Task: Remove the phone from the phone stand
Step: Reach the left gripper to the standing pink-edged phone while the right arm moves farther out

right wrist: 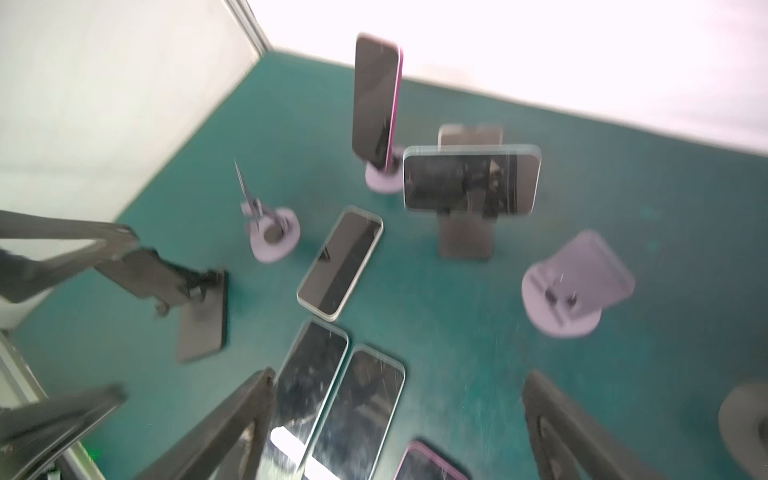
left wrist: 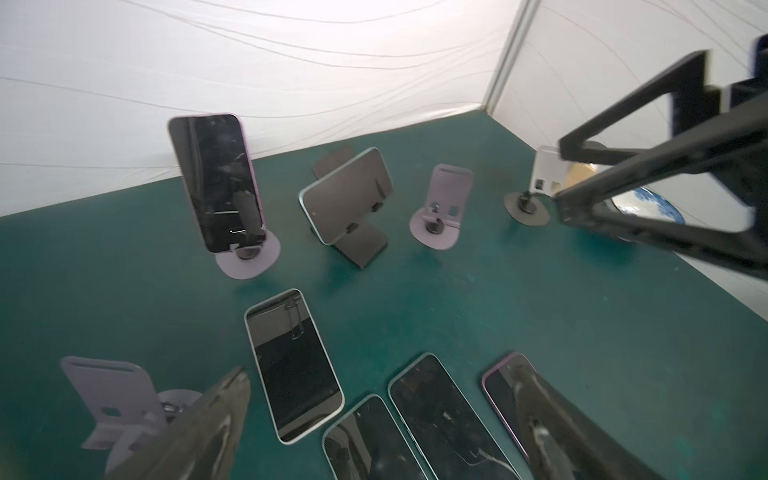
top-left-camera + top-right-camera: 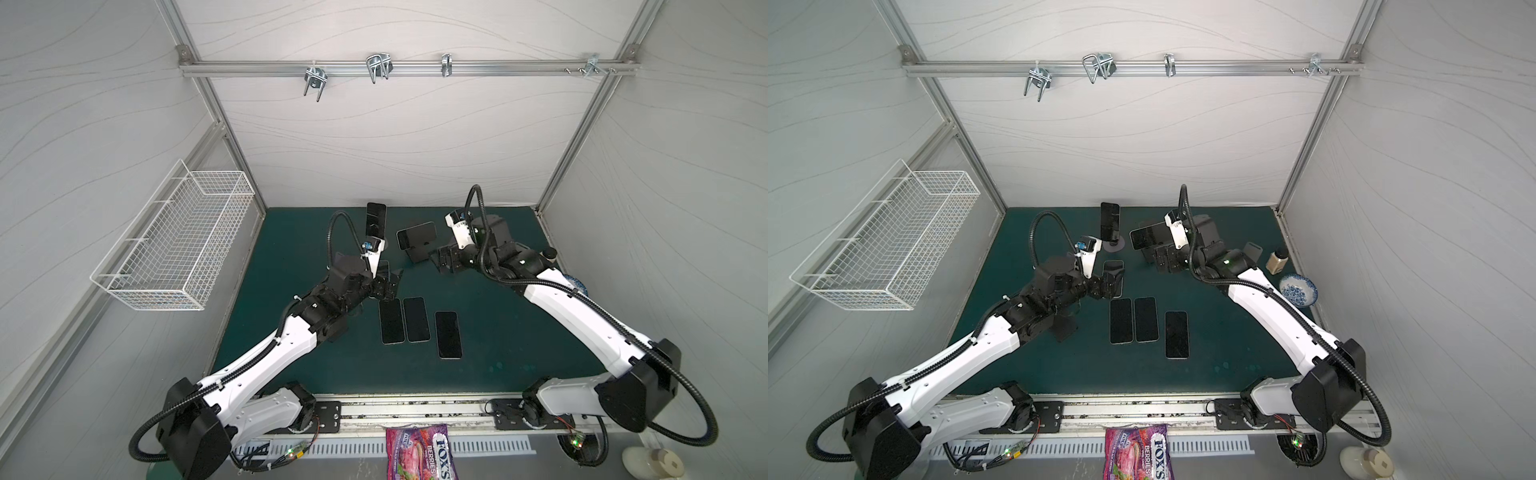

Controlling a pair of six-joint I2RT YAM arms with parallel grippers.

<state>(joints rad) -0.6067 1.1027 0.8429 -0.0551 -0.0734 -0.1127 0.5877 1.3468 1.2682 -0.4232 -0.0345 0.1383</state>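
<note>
The left claw (image 3: pixel 388 282) gapes wide and empty over 1 of 4 flat phones (image 3: pixel 416 319) on the bench (image 3: pixel 498 332). Behind it, an upright phone (image 3: pixel 376 219) rests on a purple stand (image 2: pixel 249 264). Next, a sideways phone (image 3: pixel 417 235) sits on a black stand (image 3: pixel 419 254), with the right claw (image 3: pixel 441 261) open and empty just beside it.

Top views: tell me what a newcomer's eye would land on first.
Two white-and-black arms reach in from the near corners, with the left pincer and the right pincer both open over the green mat. At the mat's back, a portrait phone stands propped, and a landscape phone leans on a black stand. A row of flat phones lies mid-mat.
</note>
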